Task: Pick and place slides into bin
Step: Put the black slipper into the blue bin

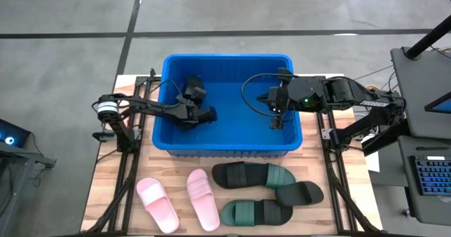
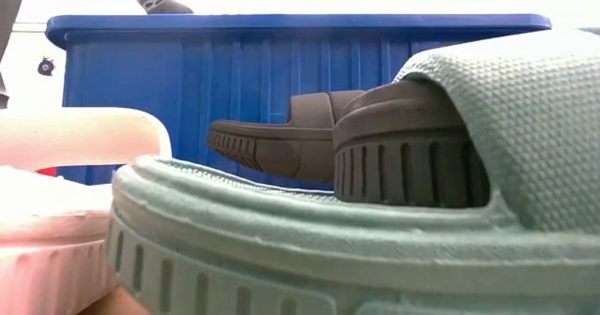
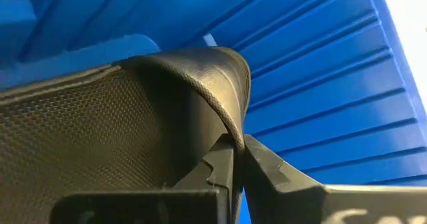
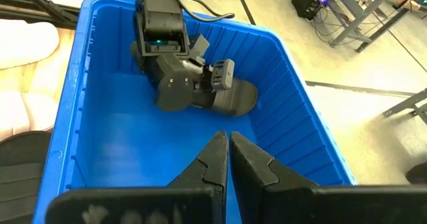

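- Bright blue rectangular plastic bin (image 1: 229,144) with finely ribbed walls and a rolled rim: stands at the far middle of the light wooden slatted table (image 1: 106,195); both arms reach into it from opposite sides.
- Left gripper (image 1: 204,114): lowered inside the left half of the bin, its two dark fingers pressed together on the wide textured strap of a black rubber slide (image 3: 133,117). In the right wrist view this slide (image 4: 230,99) lies low in the bin under the left arm's wrist; whether it rests on the floor cannot be told.
- Right gripper (image 1: 276,123): inside the right half of the bin, fingers closed against each other with nothing between them, as the right wrist view shows (image 4: 228,151).
- Pair of light pink rubber slides (image 1: 180,200): side by side on the near left of the table, in front of the bin and apart from it.
- Dark green slide, far one (image 1: 252,174): lies crosswise just in front of the bin's near wall.
- Dark green slide, near one (image 1: 255,212): lies crosswise at the near edge; it fills the foreground of the low view.
- Second black slide (image 1: 301,192): right of the two green ones, just beside them.
- Writing: no brand, label or lettering can be read on the bin or any slide.
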Robot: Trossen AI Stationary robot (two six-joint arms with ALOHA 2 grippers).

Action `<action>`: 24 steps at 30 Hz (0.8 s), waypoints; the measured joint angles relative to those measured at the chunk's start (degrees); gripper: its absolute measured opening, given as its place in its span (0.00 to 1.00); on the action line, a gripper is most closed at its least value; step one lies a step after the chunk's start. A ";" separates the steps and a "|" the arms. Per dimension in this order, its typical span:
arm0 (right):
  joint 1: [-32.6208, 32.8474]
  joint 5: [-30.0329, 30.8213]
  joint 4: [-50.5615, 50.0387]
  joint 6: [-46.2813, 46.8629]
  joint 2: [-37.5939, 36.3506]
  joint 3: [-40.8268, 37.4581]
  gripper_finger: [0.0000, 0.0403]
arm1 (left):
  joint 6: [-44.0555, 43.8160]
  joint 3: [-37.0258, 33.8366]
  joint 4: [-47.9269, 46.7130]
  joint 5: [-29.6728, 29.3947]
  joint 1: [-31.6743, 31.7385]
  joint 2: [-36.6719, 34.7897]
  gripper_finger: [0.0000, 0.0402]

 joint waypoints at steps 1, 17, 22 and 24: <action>0.00 0.00 0.02 0.01 0.00 0.00 0.02 | -0.04 0.00 0.55 -0.19 0.07 0.20 0.00; 0.00 -0.37 0.04 1.04 0.00 0.00 0.02 | 1.61 -0.35 1.96 -0.54 0.54 1.13 0.11; 0.00 -0.45 0.02 1.02 0.00 0.00 0.02 | 2.03 -0.35 3.67 -1.75 0.54 1.08 0.20; 0.00 -0.49 0.04 1.04 0.00 0.00 0.02 | 2.08 -0.35 4.29 -2.05 0.55 1.00 0.23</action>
